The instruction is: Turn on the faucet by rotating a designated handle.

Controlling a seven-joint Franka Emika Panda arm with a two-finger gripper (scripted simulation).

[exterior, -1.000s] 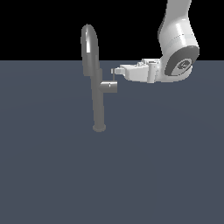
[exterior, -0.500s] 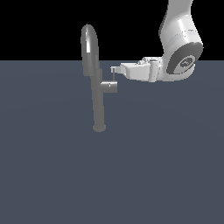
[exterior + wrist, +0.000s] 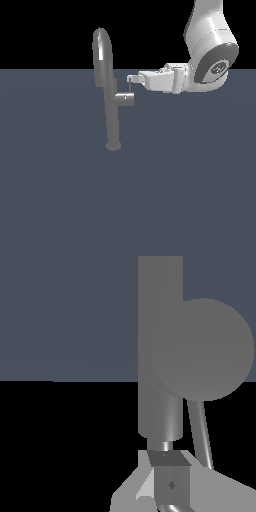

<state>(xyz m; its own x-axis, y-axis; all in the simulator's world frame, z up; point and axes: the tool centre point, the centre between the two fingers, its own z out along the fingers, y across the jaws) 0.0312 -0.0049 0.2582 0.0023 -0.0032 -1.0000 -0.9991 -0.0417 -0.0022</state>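
The handle is a thin, short grey rod that stands up from the outer end of the stub, the short horizontal cylinder on the side of the faucet. In the exterior view it sits on the exterior view's right of the main tube, about halfway up it. The gripper is level with the rod's upper end and touches it or sits just beside it; the pictures do not settle which.

How the fingers stand is not clear. In the wrist view pale grey finger parts fill the lower edge and the rod runs down to them, but whether they are apart, together or closed on the rod I cannot tell.

As for progress, the approach looks finished: the tool has reached the handle. The rod points roughly upward, so I judge the rotation has hardly begun, if at all. What remains is to push or grip the rod and swing it around the stub's axis.

The faucet is glossy grey metal, a tall smooth tube with an arched gooseneck top and a small round flange at its foot. The stub shows in the wrist view as a flat round disc face. The faucet stands on a plain, matte slate-blue floor. The arm is smooth white with rounded joints.
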